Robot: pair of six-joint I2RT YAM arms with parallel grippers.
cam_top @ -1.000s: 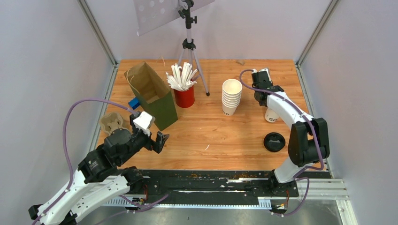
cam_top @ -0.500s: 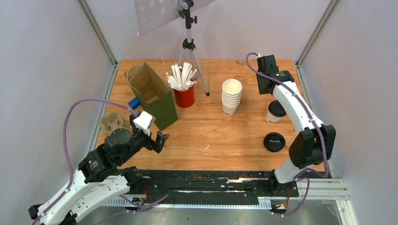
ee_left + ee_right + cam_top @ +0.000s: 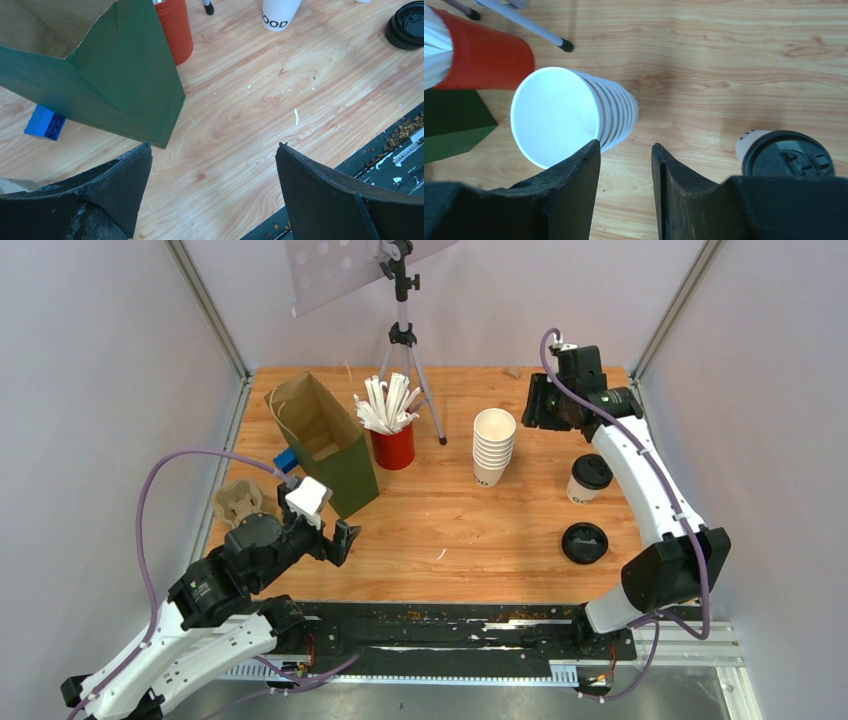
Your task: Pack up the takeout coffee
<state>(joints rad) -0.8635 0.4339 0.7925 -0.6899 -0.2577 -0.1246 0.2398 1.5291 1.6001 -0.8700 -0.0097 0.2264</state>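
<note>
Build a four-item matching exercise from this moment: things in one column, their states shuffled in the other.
Things:
1. lidded cup
2. loose lid
3. cup stack
4. bag

States:
A. standing open, green outside
B. lying flat by itself
C. upright, capped in black
D. nested, uncovered

Pairs: 1-C, 2-B, 3-D, 4-A

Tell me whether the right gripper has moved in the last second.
Yes. The right gripper has drawn away from the lidded cup and moved farther back, now right of the cup stack.
</note>
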